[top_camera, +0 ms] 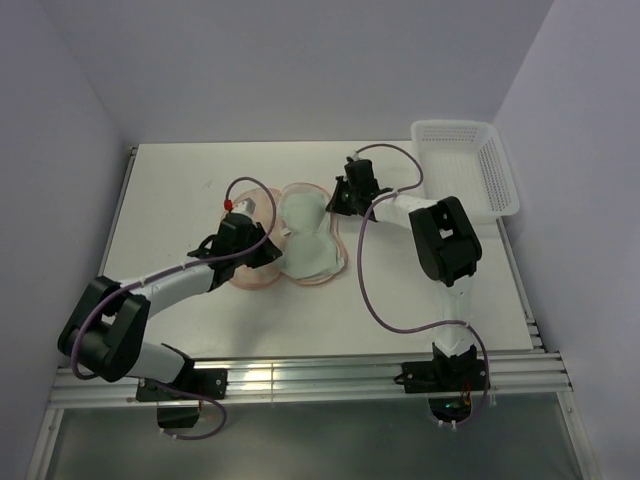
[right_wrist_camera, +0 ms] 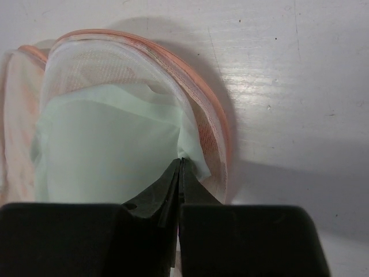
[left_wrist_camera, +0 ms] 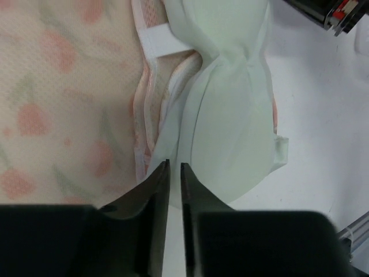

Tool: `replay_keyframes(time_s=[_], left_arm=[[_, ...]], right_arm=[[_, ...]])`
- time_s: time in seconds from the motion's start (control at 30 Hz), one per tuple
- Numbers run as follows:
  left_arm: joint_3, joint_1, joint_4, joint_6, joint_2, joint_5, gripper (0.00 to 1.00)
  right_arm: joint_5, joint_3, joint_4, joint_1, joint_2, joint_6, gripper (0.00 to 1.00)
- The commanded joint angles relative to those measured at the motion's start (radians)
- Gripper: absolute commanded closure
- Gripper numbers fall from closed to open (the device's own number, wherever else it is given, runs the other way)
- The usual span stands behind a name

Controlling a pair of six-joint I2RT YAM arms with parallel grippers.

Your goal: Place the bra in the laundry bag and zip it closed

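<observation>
The laundry bag [top_camera: 255, 262] lies open mid-table, its printed cream-pink side [left_wrist_camera: 63, 104] on the left. The mint-green bra [top_camera: 305, 235] lies in its right half, against the white mesh and orange zip rim [right_wrist_camera: 202, 98]. My left gripper [top_camera: 262, 250] is over the bag's waist. Its jaws stand a narrow gap apart above the bra's near edge [left_wrist_camera: 230, 127], with nothing seen between them. My right gripper [top_camera: 340, 195] is at the bag's far right rim. Its jaws are closed tip to tip, pinching the bra's edge [right_wrist_camera: 115, 144] just inside the rim.
A white perforated plastic basket [top_camera: 497, 185] stands at the back right by the table edge. The right arm's cable loops over the table [top_camera: 365, 290] right of the bag. Enclosure walls stand on the left, back and right.
</observation>
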Motion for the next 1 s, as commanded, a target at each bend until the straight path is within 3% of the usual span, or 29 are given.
replay_keyframes(time_s=[0.0,0.03,0.13,0.23,0.27,0.53,0.73,0.8,0.97], left_arm=[[0.009,-0.003,0.029,-0.016,-0.068,-0.063,0.75],[0.026,-0.005,0.023,-0.015,-0.072,-0.063,0.69],[0.069,0.009,-0.013,-0.001,-0.098,-0.108,0.61],[0.088,0.053,-0.040,0.013,-0.105,-0.153,0.62],[0.089,0.078,-0.052,0.002,-0.106,-0.152,0.62],[0.106,0.285,-0.171,0.025,-0.117,-0.305,0.70],[0.195,0.328,-0.221,0.089,0.010,-0.357,0.66],[0.206,0.328,-0.225,0.114,0.065,-0.334,0.58],[0.238,0.323,-0.241,0.131,0.154,-0.353,0.59]], right_arm=[[0.020,-0.022,0.023,0.009,-0.011,0.012,0.97],[0.020,-0.025,0.028,0.009,-0.016,0.012,0.96],[0.027,-0.031,0.022,0.009,-0.043,-0.002,0.76],[0.045,-0.028,0.008,0.007,-0.083,-0.019,0.63],[0.045,-0.023,-0.004,0.007,-0.092,-0.025,0.52],[0.013,-0.011,-0.010,0.007,-0.161,-0.037,0.29],[0.000,-0.103,0.037,0.007,-0.264,-0.014,0.24],[0.005,-0.172,0.071,0.006,-0.330,0.004,0.24],[-0.021,-0.299,0.125,0.007,-0.462,0.029,0.24]])
